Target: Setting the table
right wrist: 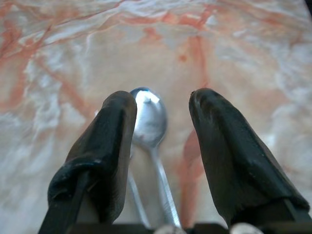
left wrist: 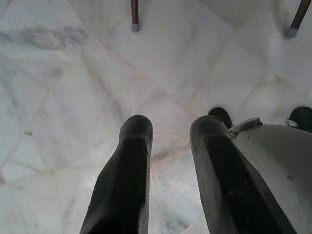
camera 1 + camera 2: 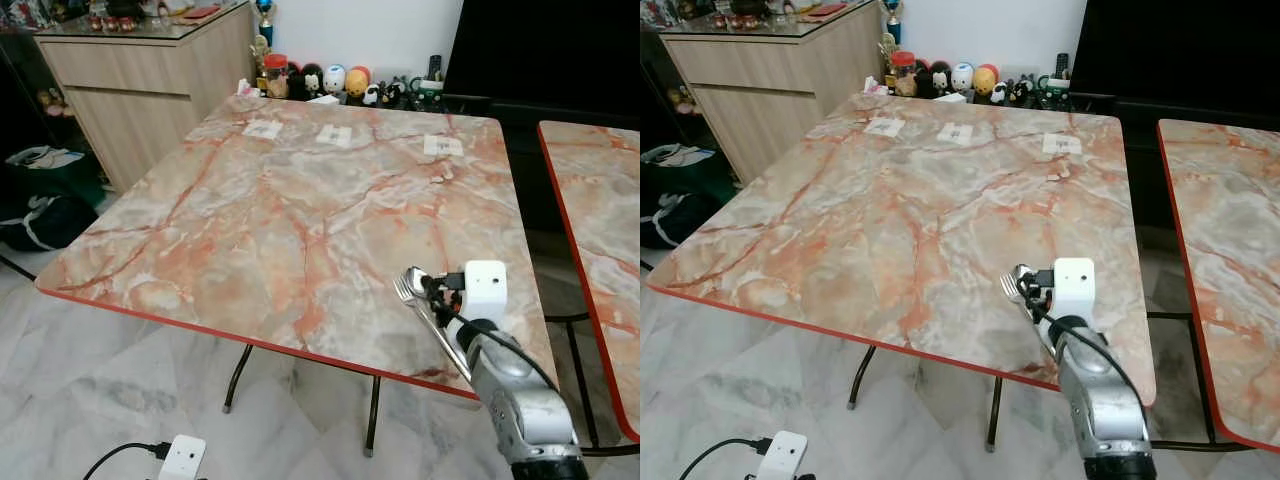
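Cutlery lying on the near right part of the marble table [image 3: 290,220], below the open right gripper [image 1: 158,126].

A spoon [image 1: 148,119] and a fork [image 3: 404,288] are seen between the right gripper's black fingers [image 1: 109,146], handles running back toward the wrist, heads projecting forward past the tips; a gap is left beside the spoon, and the handles are lying loose on the tabletop. For a clean placement, the pair should be kept well inside the red edge. The left gripper [image 2: 168,146] is hung idle over the tiled floor [image 2: 73,73], fingers apart and empty. Farther off, three paper slips [image 3: 334,135] are lying along the far side, with figurines [image 3: 345,82] beyond them.
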